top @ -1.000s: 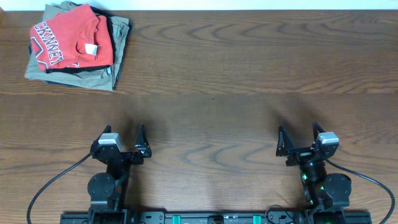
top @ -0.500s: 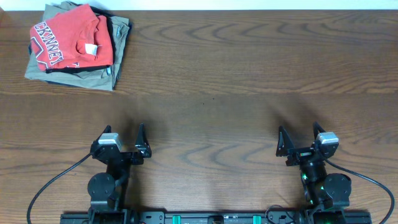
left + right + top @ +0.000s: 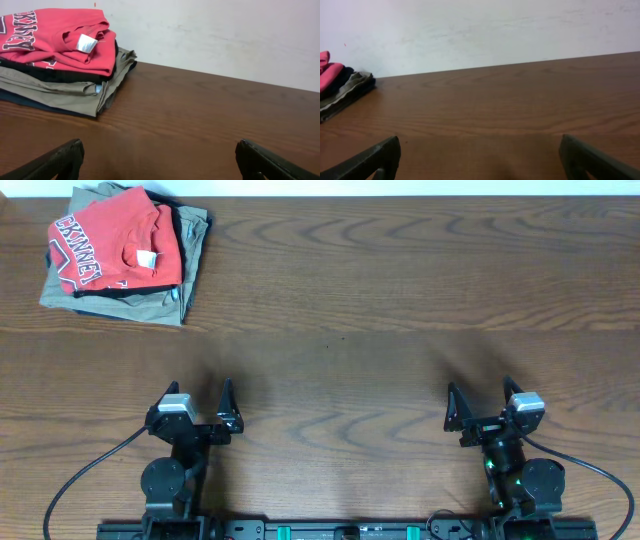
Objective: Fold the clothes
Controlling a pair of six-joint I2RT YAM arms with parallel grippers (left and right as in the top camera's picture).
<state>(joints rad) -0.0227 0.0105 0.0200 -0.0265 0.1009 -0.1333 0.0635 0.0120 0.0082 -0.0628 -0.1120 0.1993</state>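
Currently the wooden surface (image 3: 400, 300) fills the overhead view, bare apart from one stack of garments at its far left corner. Pale wall (image 3: 225, 35) sits behind it.

Stack, bottom to top: folded dark blue garment, folded khaki garment (image 3: 150, 308), folded black garment (image 3: 60, 75), then the red-orange T-shirt (image 3: 105, 242) lying folded on top, white-and-blue lettering facing up.

Left gripper (image 3: 197, 402) sits at the near edge, jaws spread wide, nothing between them. Right gripper (image 3: 481, 398) likewise, released and empty, well apart from the stack.

Small white neck tag (image 3: 146, 259) shows at the T-shirt's collar.
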